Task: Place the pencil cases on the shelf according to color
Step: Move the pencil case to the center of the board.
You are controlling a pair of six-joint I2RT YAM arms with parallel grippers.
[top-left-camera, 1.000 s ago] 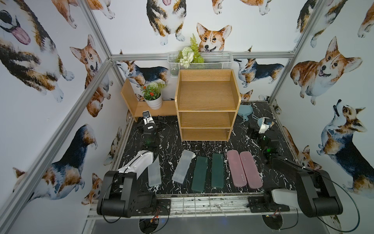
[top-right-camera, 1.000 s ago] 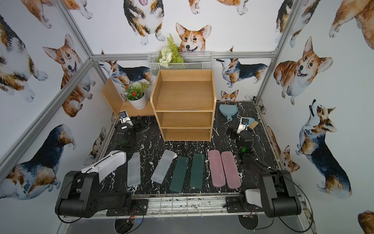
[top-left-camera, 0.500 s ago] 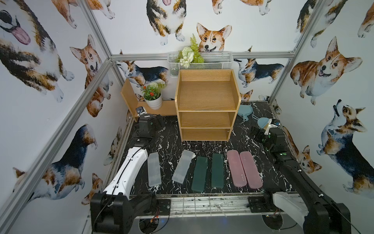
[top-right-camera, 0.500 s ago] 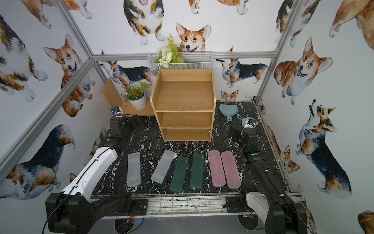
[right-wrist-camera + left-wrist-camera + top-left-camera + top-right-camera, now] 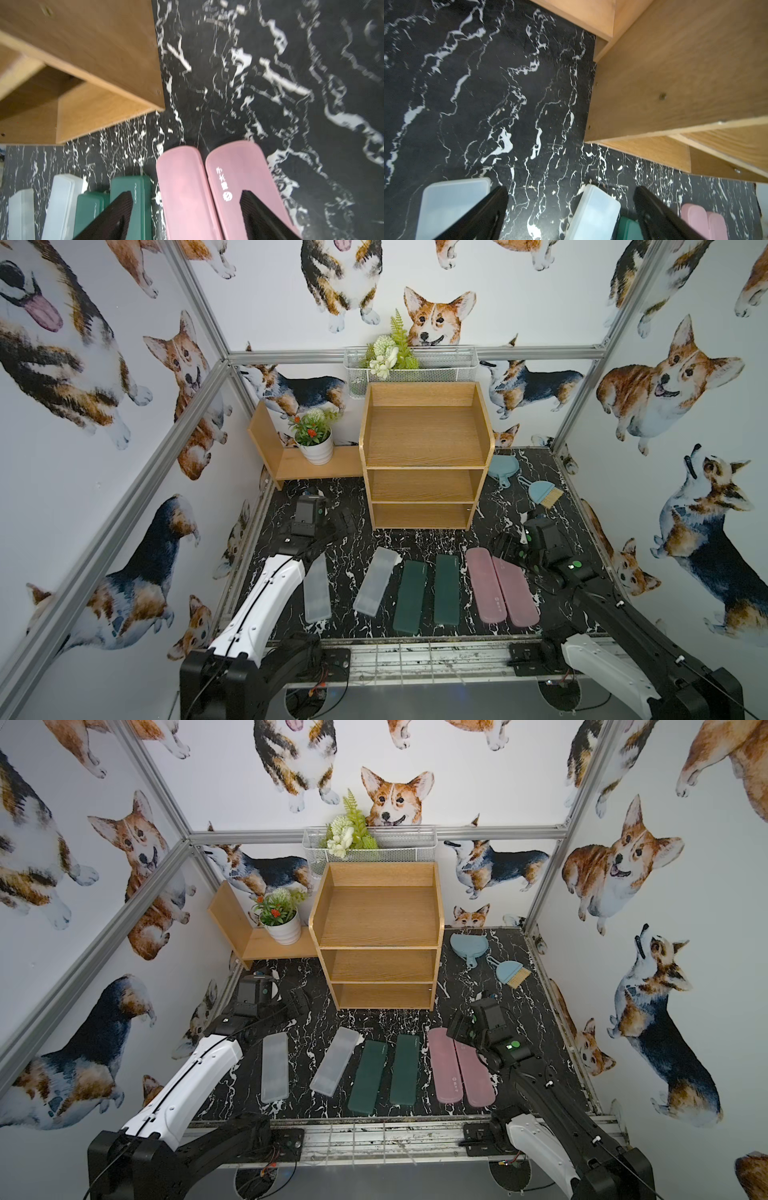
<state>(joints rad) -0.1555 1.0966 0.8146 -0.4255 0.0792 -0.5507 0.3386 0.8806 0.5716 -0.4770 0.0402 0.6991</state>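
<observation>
pencil cases [image 5: 410, 596], seemingly marble tabletop [image 5: 415, 541], corgi walls [image 5: 270, 302]

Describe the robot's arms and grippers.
The left arm and right arm are black with glossy white shells; a thin black cable runs along the left shell. Round green markings dot the right wrist. The left gripper and right gripper have black tapering fingers.

Illumination in both top views is bright, even and diffuse, apparently from overhead — shadows are soft, deepest inside the lower tiers of the shelf [image 5: 424, 439]. Wide-angle stretching is evident toward the picture edges. The left wrist view renders the marble tabletop [image 5: 467, 93] sharply, without glare. The right wrist view is motion-blurred — tabletop veining smears, though lettering on a pink pencil case [image 5: 245, 166] is legible.
</observation>
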